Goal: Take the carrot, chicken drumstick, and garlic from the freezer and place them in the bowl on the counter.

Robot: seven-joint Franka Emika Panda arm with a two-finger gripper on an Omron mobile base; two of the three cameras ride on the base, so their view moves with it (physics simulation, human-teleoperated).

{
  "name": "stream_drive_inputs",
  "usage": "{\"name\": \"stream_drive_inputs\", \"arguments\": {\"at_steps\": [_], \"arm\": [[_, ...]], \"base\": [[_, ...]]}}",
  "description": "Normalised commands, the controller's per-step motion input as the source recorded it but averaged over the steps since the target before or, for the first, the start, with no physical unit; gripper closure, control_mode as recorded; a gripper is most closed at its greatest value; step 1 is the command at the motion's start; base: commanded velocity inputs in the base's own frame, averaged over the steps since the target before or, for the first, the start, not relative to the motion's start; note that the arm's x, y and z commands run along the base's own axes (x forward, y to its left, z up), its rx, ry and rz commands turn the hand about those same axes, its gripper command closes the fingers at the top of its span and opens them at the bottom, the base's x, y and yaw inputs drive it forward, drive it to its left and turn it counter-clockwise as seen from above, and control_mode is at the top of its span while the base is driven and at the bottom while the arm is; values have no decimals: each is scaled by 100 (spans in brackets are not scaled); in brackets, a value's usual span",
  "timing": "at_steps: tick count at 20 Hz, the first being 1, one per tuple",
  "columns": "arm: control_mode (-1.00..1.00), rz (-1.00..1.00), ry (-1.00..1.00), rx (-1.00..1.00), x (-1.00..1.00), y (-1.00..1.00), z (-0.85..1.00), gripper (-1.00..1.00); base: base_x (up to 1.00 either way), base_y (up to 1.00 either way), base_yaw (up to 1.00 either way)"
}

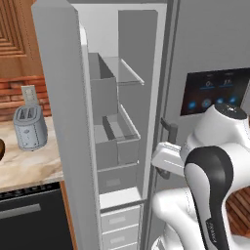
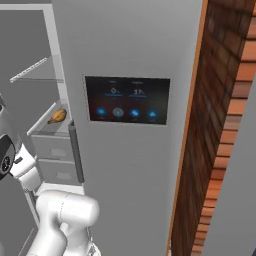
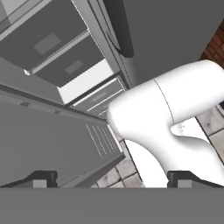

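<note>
The freezer (image 1: 132,93) stands open, its door (image 1: 58,97) swung out to the left, with shelves, grey bins and drawers inside. On a clear shelf lies the golden-brown chicken drumstick (image 2: 57,116). The carrot and the garlic are hidden. A dark brown sliver of the bowl (image 1: 1,149) shows on the counter at the frame's left edge. My gripper (image 3: 113,179) is open and empty, its fingertips (image 3: 43,178) wide apart, and looks down at the freezer's lower drawers (image 3: 52,48) and the floor. My hand (image 1: 168,157) hangs low by the opening's right edge.
A silver toaster (image 1: 29,128) sits on the marble counter (image 1: 29,168), above a dark oven front (image 1: 29,215). The wider fridge door with its dark display panel (image 2: 127,100) and dark handle (image 3: 118,26) stays closed. A brick wall (image 2: 220,125) rises to the right.
</note>
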Motion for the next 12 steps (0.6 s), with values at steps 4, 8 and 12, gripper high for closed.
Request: {"name": "stream_drive_inputs", "arguments": {"at_steps": [4,8,12], "arm": [[100,0,0,0,0,0,0,-100],[100,0,0,0,0,0,0,-100],[-100,0,-12,-15,41,0,4,-100]], "base": [[32,19,0],[44,9,0],[15,0,0]]}}
